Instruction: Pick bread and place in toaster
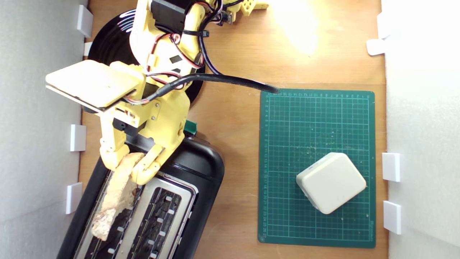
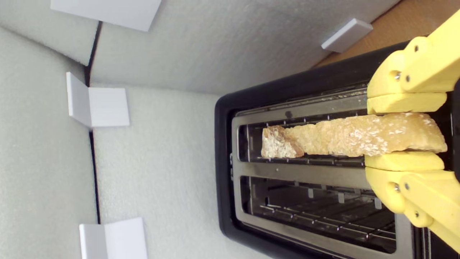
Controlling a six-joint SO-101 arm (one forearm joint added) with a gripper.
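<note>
A: Bread [image 2: 345, 140] sits edge-on between the end effector's [image 1: 130, 172] clamped fingers, directly over the toaster's [image 2: 226, 151] slot nearest the foam wall.

B: Aligned?

A: Its long axis looks parallel to that slot; I'd judge straight down is the way.

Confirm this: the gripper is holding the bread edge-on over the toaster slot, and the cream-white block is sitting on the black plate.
Not quite. The gripper does hold the bread edge-on over the toaster slot, but the exterior view shows the cream-white block sitting on the green cutting mat, apart from the black plate.
</note>
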